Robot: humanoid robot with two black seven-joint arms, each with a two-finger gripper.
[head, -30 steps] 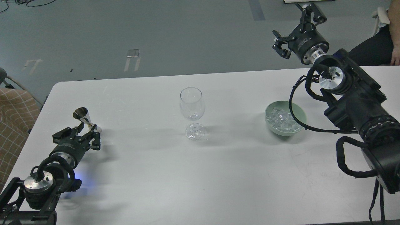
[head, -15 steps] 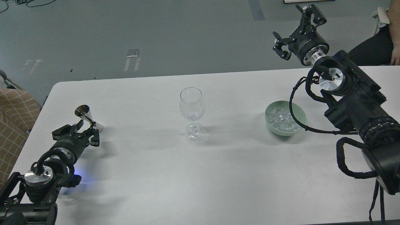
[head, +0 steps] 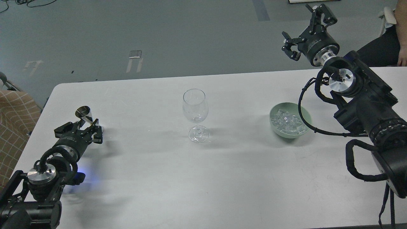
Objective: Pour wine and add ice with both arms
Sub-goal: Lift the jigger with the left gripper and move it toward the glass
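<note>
A clear, empty-looking wine glass (head: pixel 195 109) stands upright at the table's middle. A green bowl (head: pixel 305 112) to its right holds many small clear ice cubes (head: pixel 287 121). A small shiny metal jigger (head: pixel 84 114) is held tilted above the table at the left. My left gripper (head: pixel 80 131) is closed on the jigger's lower part. My right gripper (head: pixel 306 31) is open and empty, raised beyond the table's far edge, behind the bowl. The wine cannot be made out.
The white table (head: pixel 203 178) has its far edge behind the glass. A checked cloth object (head: pixel 14 127) lies past the left edge. A seated person (head: pixel 386 47) is at the far right. The right arm's black cable (head: pixel 302 108) hangs over the bowl's rim.
My left gripper has crept forward with the jigger. My right gripper has shifted slightly right. Glass and bowl have not moved.
</note>
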